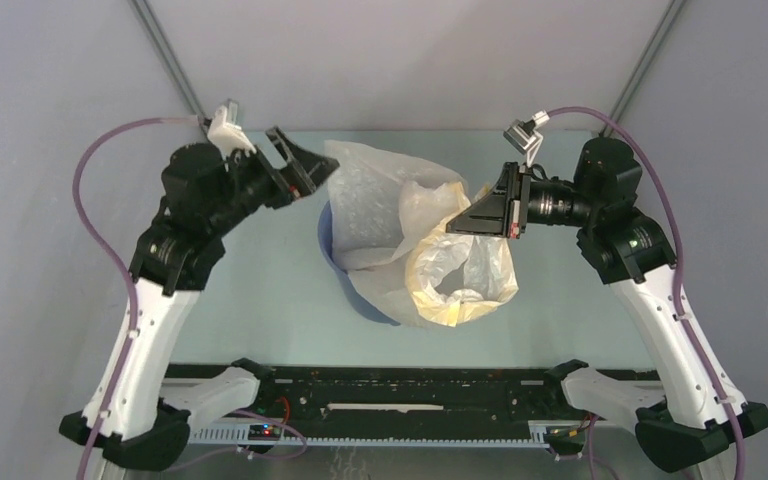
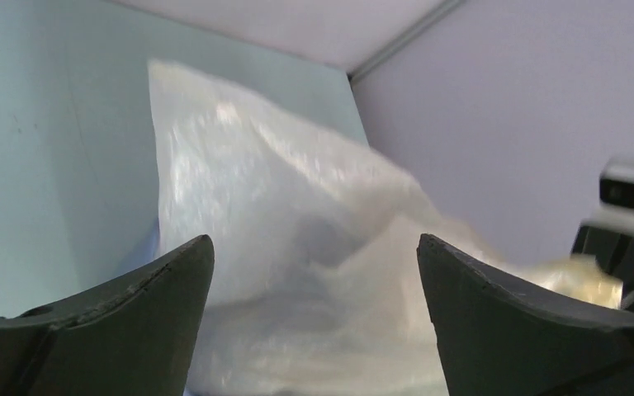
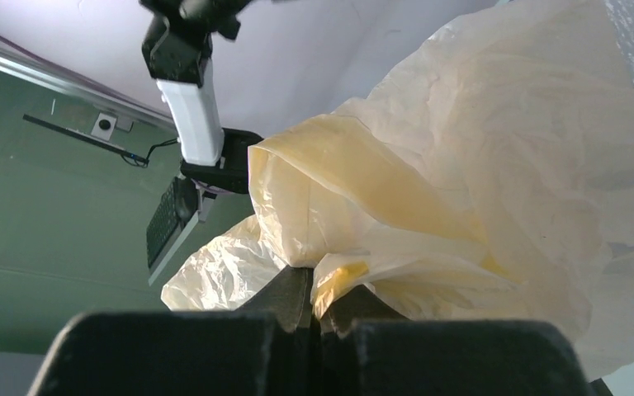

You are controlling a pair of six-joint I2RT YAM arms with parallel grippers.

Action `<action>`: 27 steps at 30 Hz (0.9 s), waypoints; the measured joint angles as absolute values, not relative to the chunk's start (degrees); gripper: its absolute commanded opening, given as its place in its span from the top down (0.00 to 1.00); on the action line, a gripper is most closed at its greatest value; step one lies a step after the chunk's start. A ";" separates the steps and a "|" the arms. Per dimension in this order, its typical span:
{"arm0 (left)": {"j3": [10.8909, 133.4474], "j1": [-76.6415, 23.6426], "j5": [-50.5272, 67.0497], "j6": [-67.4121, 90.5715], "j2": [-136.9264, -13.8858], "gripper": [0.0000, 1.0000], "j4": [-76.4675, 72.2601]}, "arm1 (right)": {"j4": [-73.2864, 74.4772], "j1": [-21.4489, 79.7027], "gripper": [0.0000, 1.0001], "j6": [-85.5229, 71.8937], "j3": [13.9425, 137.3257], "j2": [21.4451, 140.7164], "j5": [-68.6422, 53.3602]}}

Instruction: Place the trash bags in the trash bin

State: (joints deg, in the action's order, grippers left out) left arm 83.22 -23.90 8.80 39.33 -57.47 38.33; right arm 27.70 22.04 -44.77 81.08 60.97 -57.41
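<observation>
One trash bag (image 1: 460, 272) drapes over trash bin (image 1: 368, 305); right pincer (image 3: 314, 290) clenched on its rim; left pincer (image 2: 314, 247) released.

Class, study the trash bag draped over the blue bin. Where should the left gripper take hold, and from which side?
Likely best: grip the trash bag at its raised, loose left fold, coming from the left. That film stands free above the trash bin, straight ahead of the left gripper's open fingers. The right gripper pinches the yellowish rim opposite.
</observation>
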 measured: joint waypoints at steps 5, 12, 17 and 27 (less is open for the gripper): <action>92.29 -20.38 10.61 40.58 -69.14 0.00 37.08 | 27.55 23.33 1.00 -44.91 80.77 61.06 -57.56; 97.69 -20.34 9.06 37.80 -84.09 0.00 41.10 | 27.20 24.51 1.00 -45.28 80.73 61.06 -57.56; 105.49 -20.25 2.85 32.95 -86.89 0.00 48.23 | 27.29 24.62 1.00 -45.25 80.73 60.93 -57.34; 110.39 -19.25 7.33 31.64 -91.44 0.33 51.72 | 27.62 25.02 1.00 -45.12 80.73 60.84 -57.30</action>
State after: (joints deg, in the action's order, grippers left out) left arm 110.39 -19.25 7.33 31.64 -91.44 51.72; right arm 27.62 25.02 -45.12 80.73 60.84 -57.30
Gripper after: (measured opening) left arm 0.766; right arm 0.007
